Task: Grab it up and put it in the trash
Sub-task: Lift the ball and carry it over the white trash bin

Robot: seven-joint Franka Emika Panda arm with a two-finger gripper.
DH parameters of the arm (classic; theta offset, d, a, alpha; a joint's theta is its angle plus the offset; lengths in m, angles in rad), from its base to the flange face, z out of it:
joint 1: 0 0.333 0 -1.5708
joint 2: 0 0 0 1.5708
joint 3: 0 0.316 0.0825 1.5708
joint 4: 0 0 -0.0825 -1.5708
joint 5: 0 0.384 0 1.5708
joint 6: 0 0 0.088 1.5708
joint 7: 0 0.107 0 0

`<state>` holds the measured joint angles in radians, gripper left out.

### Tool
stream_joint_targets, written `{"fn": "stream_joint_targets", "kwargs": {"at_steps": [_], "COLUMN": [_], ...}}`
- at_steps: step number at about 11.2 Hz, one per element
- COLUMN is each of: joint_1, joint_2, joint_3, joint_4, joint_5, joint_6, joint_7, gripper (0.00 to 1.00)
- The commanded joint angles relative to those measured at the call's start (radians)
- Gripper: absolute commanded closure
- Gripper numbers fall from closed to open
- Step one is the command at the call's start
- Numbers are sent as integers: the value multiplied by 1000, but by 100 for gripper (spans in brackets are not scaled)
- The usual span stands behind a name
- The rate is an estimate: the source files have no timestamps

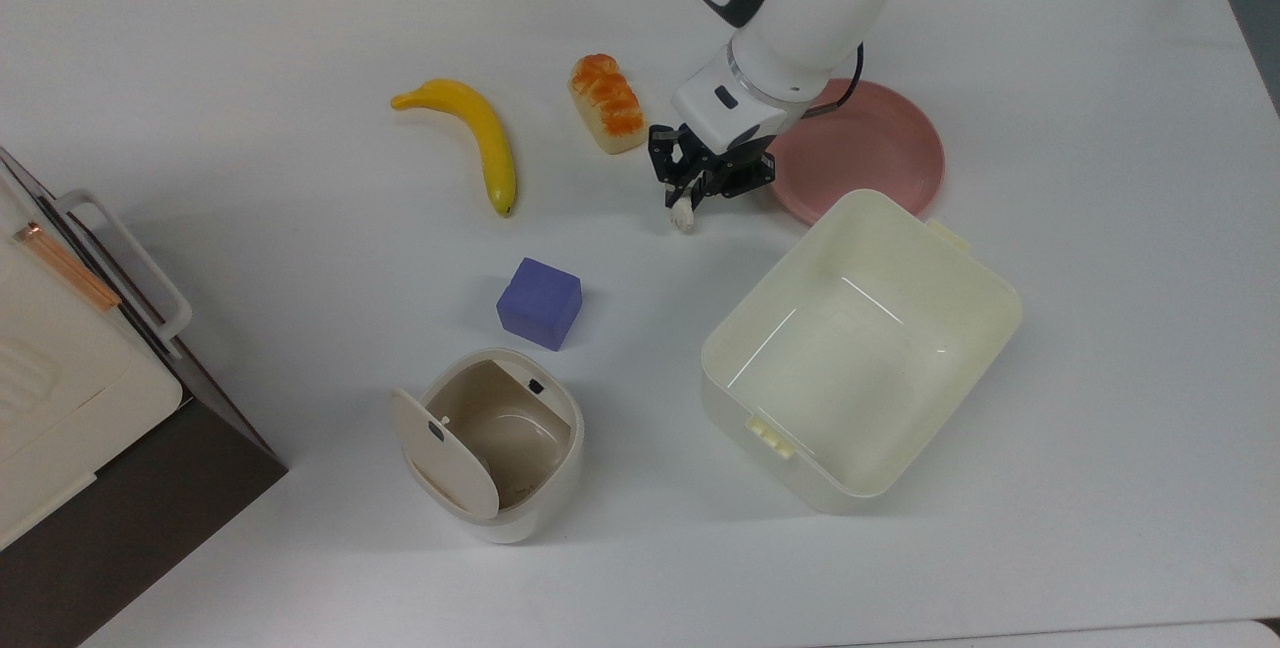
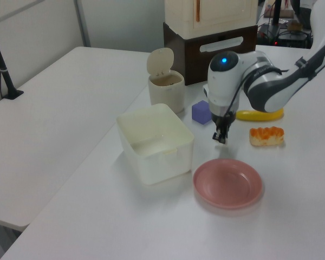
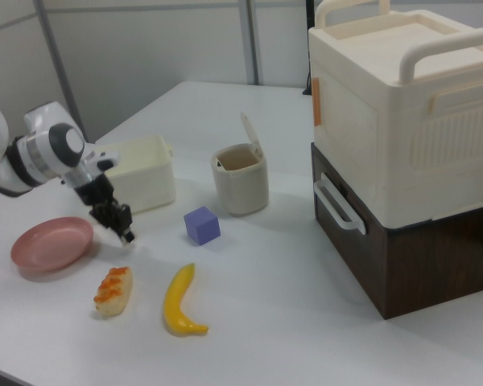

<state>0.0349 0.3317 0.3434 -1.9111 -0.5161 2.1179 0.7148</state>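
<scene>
The tiny white paper ball (image 1: 683,218) is pinched between the black fingers of my gripper (image 1: 690,200), which is shut on it beside the pink plate. In the left view the gripper (image 2: 221,138) hangs just above the table. The right view has the ball (image 3: 130,238) peeking out at the tip of the gripper (image 3: 124,232). The trash (image 1: 566,410) is a small rounded beige bin near the table's front in the top view, with its round lid swung open. It also stands in the left view (image 2: 167,95) and the right view (image 3: 241,195), well away from the gripper.
A purple cube (image 1: 540,303) lies between the gripper and the bin. A banana (image 1: 472,136), a bread loaf (image 1: 606,103), a pink plate (image 1: 870,143) and a large cream tub (image 1: 985,293) surround the gripper. A big storage box (image 1: 60,368) stands at the top view's left.
</scene>
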Motion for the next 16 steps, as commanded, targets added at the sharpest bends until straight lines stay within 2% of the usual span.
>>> {"fn": "stream_joint_targets", "kwargs": {"at_steps": [1, 4, 8, 9, 11, 13, 14, 16], "joint_1": [-55, -61, -61, -59, -49, -27, -24, -12], "joint_2": [-74, -68, 2, 39, 131, 226, 263, 282], "joint_3": [-20, -98, -158, -171, -196, -204, -204, -202], "joint_4": [120, 275, 404, 458, 533, 621, 651, 652], "joint_5": [66, 151, 140, 93, -61, -190, -211, -237], "joint_6": [-29, -15, 51, 63, 158, 165, 165, 166], "joint_7": [-113, -94, 68, 151, 366, 472, 474, 477], "gripper": [100, 100, 100, 100, 100, 100, 100, 100]}}
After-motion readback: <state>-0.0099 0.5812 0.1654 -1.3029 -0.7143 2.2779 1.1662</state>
